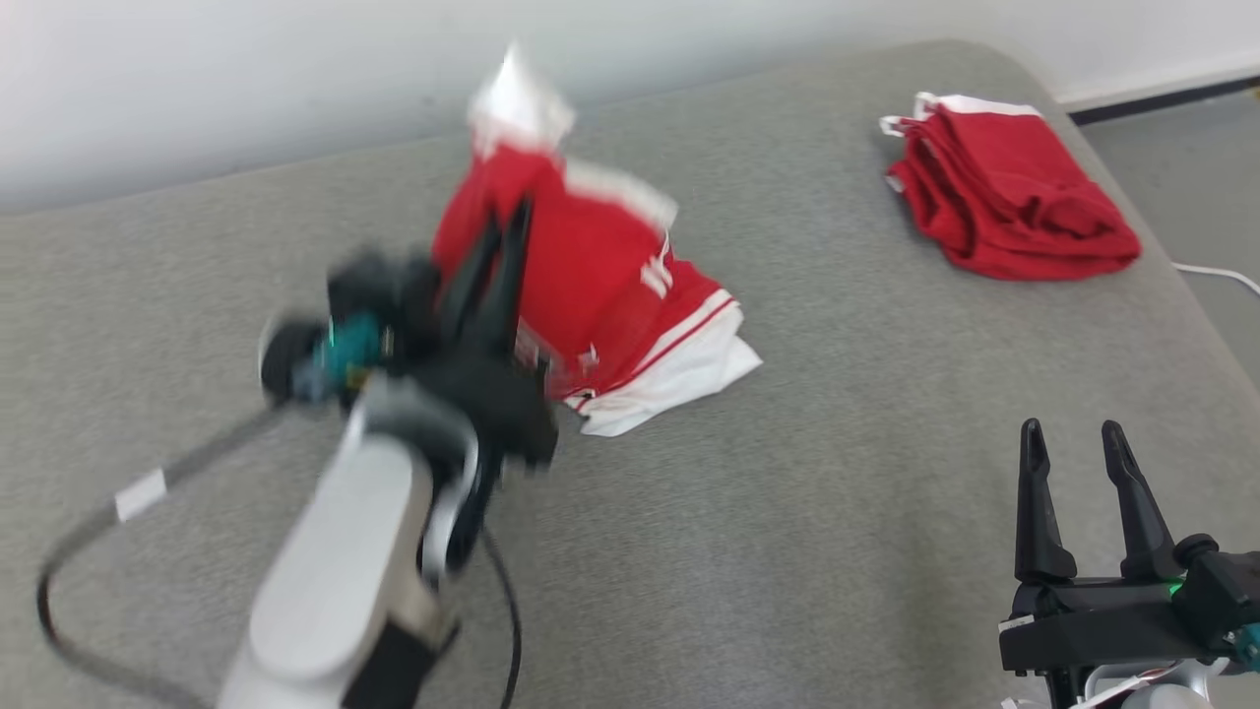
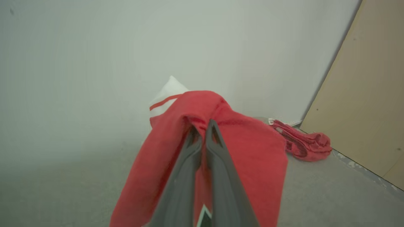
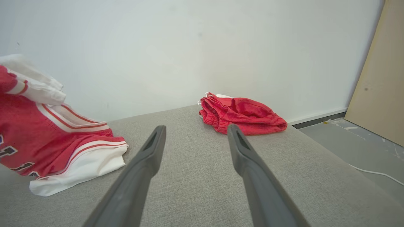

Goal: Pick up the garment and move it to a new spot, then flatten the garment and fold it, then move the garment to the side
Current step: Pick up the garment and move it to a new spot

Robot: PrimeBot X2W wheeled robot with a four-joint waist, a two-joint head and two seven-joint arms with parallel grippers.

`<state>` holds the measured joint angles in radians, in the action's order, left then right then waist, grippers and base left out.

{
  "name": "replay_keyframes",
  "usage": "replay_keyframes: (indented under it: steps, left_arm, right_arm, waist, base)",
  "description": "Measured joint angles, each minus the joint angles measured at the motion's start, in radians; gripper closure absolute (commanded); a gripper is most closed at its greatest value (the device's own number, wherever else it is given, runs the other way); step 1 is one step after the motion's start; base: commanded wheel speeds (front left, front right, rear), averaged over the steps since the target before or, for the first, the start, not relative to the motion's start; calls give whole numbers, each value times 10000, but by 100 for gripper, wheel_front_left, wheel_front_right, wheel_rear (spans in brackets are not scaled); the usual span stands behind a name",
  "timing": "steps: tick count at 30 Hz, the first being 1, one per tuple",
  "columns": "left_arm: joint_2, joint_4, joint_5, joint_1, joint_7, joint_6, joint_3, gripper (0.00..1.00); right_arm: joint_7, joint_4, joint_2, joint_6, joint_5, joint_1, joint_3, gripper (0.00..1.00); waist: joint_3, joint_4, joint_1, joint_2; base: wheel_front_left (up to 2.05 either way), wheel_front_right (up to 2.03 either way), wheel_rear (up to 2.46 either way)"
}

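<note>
The garment point(image 1: 600, 286) is a red jersey with white trim and dark numbers. My left gripper point(image 1: 507, 222) is shut on its red cloth and holds one part up off the grey cushion, while the white-edged hem still rests on the surface. In the left wrist view the cloth point(image 2: 227, 151) drapes over both sides of my closed gripper point(image 2: 203, 124). The jersey point(image 3: 47, 138) also shows at the left of the right wrist view. My right gripper point(image 1: 1073, 438) stands open and empty at the lower right, fingers point(image 3: 151, 148) spread above bare cushion.
A second red garment point(image 1: 1004, 197) lies crumpled at the far right corner of the grey cushion point(image 1: 837, 512), also seen as a red heap point(image 3: 241, 113). A white wall stands behind. Floor with a white cable point(image 1: 1216, 274) and a tan board point(image 3: 378, 78) lie to the right.
</note>
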<state>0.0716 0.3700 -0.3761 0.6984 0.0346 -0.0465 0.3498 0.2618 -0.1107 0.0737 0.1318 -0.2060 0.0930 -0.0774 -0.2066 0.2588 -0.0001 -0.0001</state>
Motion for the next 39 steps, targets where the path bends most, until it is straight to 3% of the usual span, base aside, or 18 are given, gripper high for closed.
replay_keyframes:
  steps: [4,11,12,13,20,26,31,39]
  left_arm:
    - [77,-184,-359,-1827,472,291,-192,100]
    - [134,-2,-838,-4228,999,299,-178,100]
    - [107,17,-838,-4393,1103,305,-144,73]
    - [100,25,-825,-4489,1252,326,-105,0]
    - [178,-337,-535,-4496,2048,209,-151,0]
    - [640,-999,-194,-4599,2251,389,-788,0]
    - [1072,-1776,290,-5383,2278,564,-1499,0]
    - [1129,-2855,600,-6954,2280,389,-2468,0]
  right_arm:
    - [0,4,58,0,19,62,134,0]
    - [2,-113,176,0,42,85,366,0]
    - [13,-136,196,0,42,82,441,0]
    - [15,-155,205,0,42,80,472,0]
    - [15,-157,295,0,56,30,499,0]
    - [15,-211,403,0,65,-180,543,0]
    - [15,-265,412,0,75,-373,696,0]
    - [17,-272,433,0,102,-755,802,0]
  waist:
    - [4,-389,0,1]
    - [85,-934,1,0]
    - [109,-1001,1,0]
    - [137,-1067,1,0]
    - [436,-1504,1,0]
    - [906,-1823,1,0]
    - [1354,-2071,0,0]
    - [1818,-2447,0,0]
  base:
    - [0,0,0]
    - [0,0,0]
    - [0,0,0]
    - [0,0,0]
    - [0,0,0]
    - [0,0,0]
    - [0,0,0]
    - [0,0,0]
